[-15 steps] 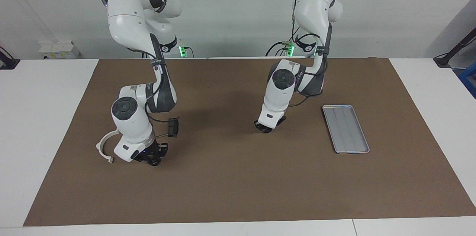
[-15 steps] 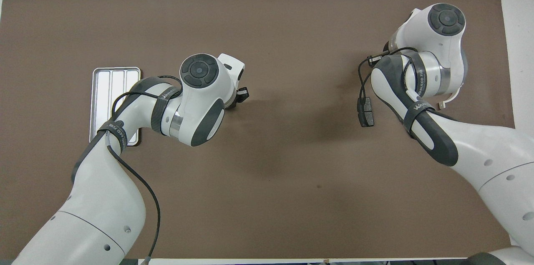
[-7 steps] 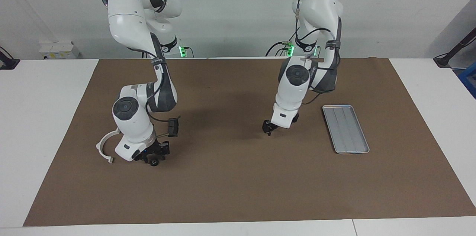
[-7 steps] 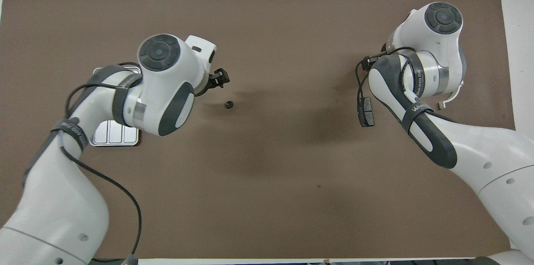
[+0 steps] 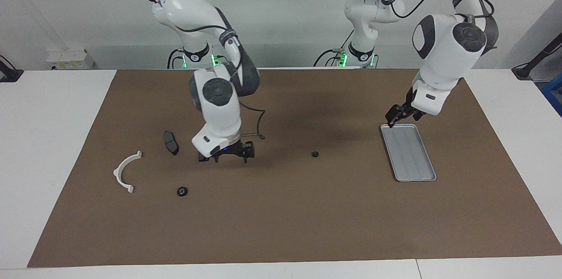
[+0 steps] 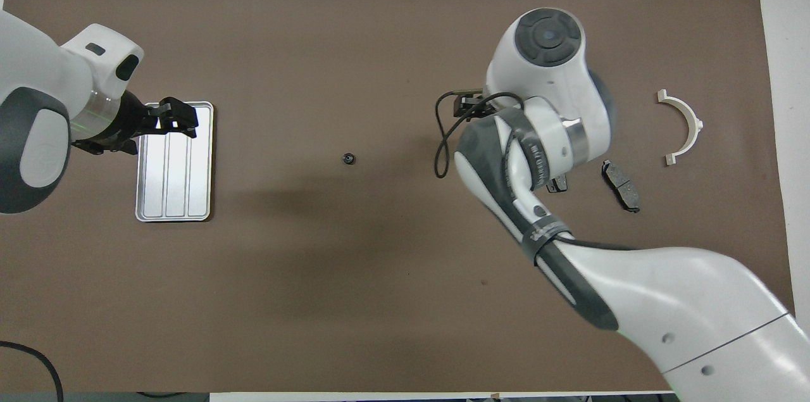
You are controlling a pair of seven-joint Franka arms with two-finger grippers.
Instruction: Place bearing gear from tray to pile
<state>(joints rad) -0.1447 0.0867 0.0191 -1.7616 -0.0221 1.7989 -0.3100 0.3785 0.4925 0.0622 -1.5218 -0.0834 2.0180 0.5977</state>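
Observation:
The silver tray point(image 5: 408, 152) point(image 6: 174, 164) lies bare at the left arm's end of the mat. My left gripper point(image 5: 396, 116) point(image 6: 180, 118) hangs open and holds nothing over the tray's end farther from the robots. One small black bearing gear point(image 5: 315, 154) point(image 6: 347, 159) lies alone mid-mat. A second gear point(image 5: 181, 191) rests in the pile, near the white bracket point(image 5: 125, 172) point(image 6: 680, 126) and a dark brake pad point(image 5: 170, 142) point(image 6: 620, 177). My right gripper point(image 5: 226, 156) is open just above the mat, between that pad and the lone gear. The overhead view hides it under its own arm.
Another brake pad point(image 6: 557, 184) peeks out from under the right arm in the overhead view. The brown mat point(image 5: 281, 226) covers most of the white table. A loose black cable point(image 5: 260, 127) loops off the right wrist.
Both grippers opened and left a gear on the mat. The left arm rose and swung from mid-mat to over the tray. The right arm lifted off the pile toward the middle.

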